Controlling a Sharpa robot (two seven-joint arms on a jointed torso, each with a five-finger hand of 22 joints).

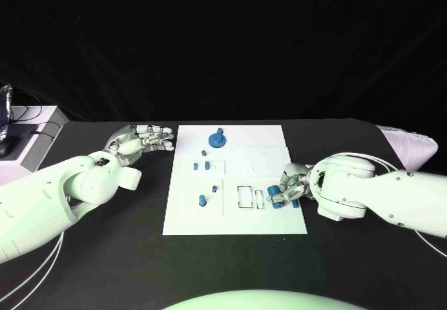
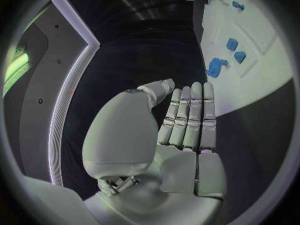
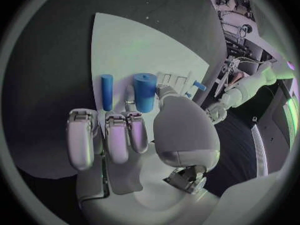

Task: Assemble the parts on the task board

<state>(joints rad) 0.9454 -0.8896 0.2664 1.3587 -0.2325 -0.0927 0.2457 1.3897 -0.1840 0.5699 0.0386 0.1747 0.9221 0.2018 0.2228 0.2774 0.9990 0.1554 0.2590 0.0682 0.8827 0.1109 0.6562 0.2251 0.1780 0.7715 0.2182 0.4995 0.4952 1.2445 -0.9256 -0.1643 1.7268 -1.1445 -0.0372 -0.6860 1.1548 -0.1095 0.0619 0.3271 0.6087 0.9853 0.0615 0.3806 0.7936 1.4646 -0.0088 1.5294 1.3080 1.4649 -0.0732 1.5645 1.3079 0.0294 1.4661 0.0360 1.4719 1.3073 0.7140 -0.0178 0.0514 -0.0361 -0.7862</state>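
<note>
A white task board (image 1: 265,223) lies in the middle of a black table (image 1: 112,258), with small blue parts standing in its recesses. The right hand (image 1: 287,187) rests over the board's right edge, pinching a short blue cylinder (image 3: 144,91) between thumb and fingers (image 3: 117,137); a thinner blue peg (image 3: 107,91) lies just beside it. The left hand (image 1: 141,140) hovers off the board's left side, fingers straight and holding nothing.

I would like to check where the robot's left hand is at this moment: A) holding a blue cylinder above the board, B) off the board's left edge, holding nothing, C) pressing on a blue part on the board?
B: the left hand sits beside the task board, fingers straight and holding nothing.
</note>
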